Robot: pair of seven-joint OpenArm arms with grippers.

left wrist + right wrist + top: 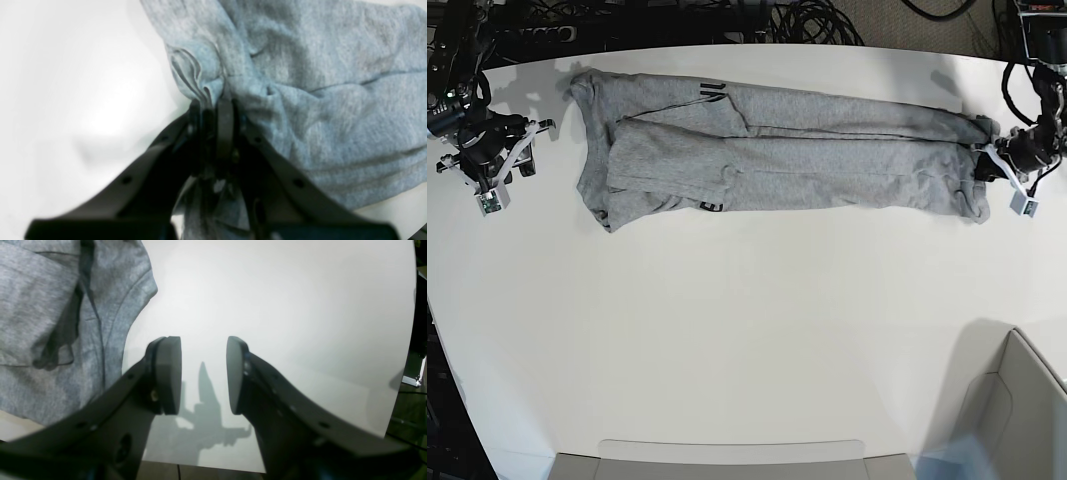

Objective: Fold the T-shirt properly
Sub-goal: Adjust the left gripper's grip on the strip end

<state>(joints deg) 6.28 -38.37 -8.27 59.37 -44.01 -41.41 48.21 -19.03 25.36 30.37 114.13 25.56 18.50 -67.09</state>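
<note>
The heather-grey T-shirt (777, 160) lies as a long narrow strip across the far part of the white table (747, 320), with a bit of dark lettering showing near its left end. My left gripper (987, 165) is at the strip's right end. In the left wrist view its jaws (213, 113) are pressed together on a bunched fold of the T-shirt (317, 83). My right gripper (525, 140) hovers just left of the strip's left end. In the right wrist view it (204, 373) stands open over bare table, with the T-shirt (50, 323) off to its left, not touching.
A grey bin (727, 460) sits at the table's near edge and another (1017, 400) at the near right corner. Cables (807, 20) lie behind the far edge. The table's edge (400, 373) runs close to the left of my right gripper.
</note>
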